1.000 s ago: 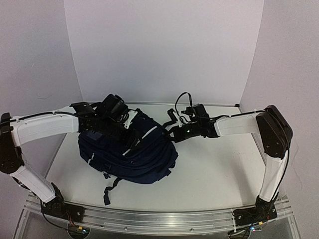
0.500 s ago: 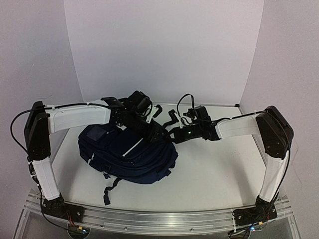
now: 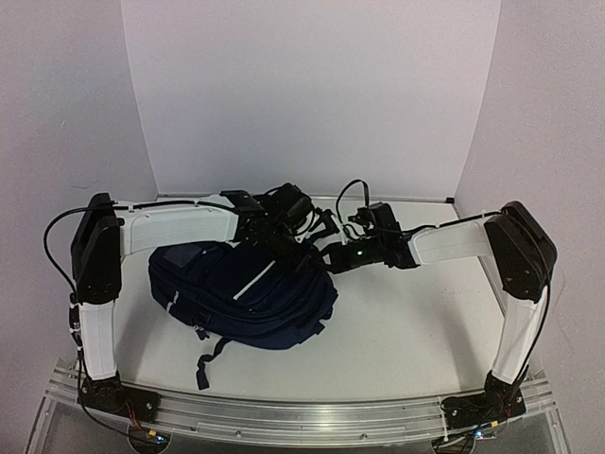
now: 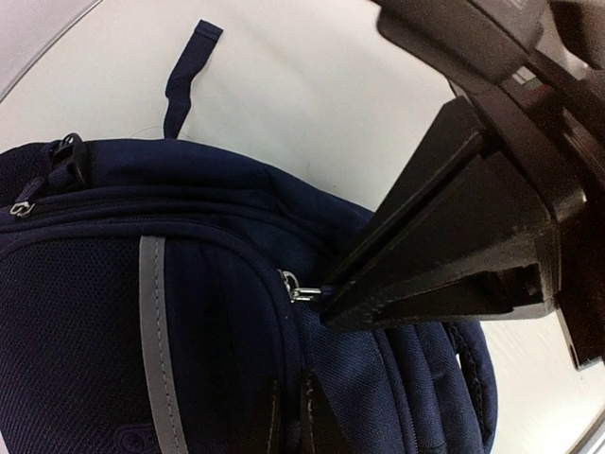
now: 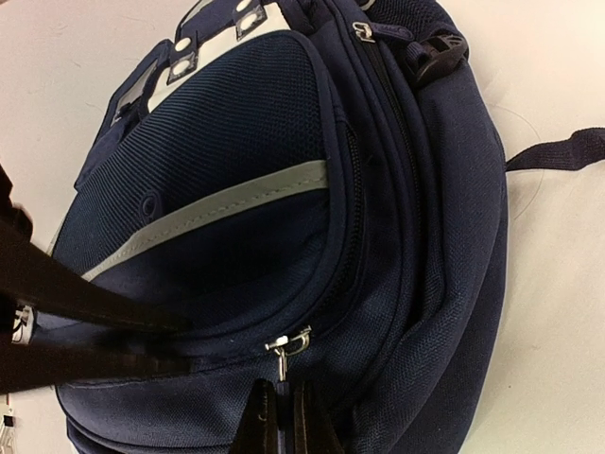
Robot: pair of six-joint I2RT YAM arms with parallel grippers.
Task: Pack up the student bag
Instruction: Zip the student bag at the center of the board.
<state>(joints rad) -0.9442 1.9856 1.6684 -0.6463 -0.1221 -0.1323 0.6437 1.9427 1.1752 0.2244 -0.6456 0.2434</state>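
The student bag (image 3: 246,298) lies on the counter (image 3: 406,322) under both claws. The left claw (image 4: 329,307) is at the fabric along the zip (image 4: 297,288) seam, and the right claw (image 5: 279,416), just below it, is pressed together on the zip's tab (image 5: 282,371). If the 2 tug unevenly, the zip could slip free or jam.

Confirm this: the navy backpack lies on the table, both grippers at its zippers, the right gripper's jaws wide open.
Wrong on the jaws: the right gripper is shut, pinching the tab of a zipper pull on the backpack, as the right wrist view shows. The rest stands.
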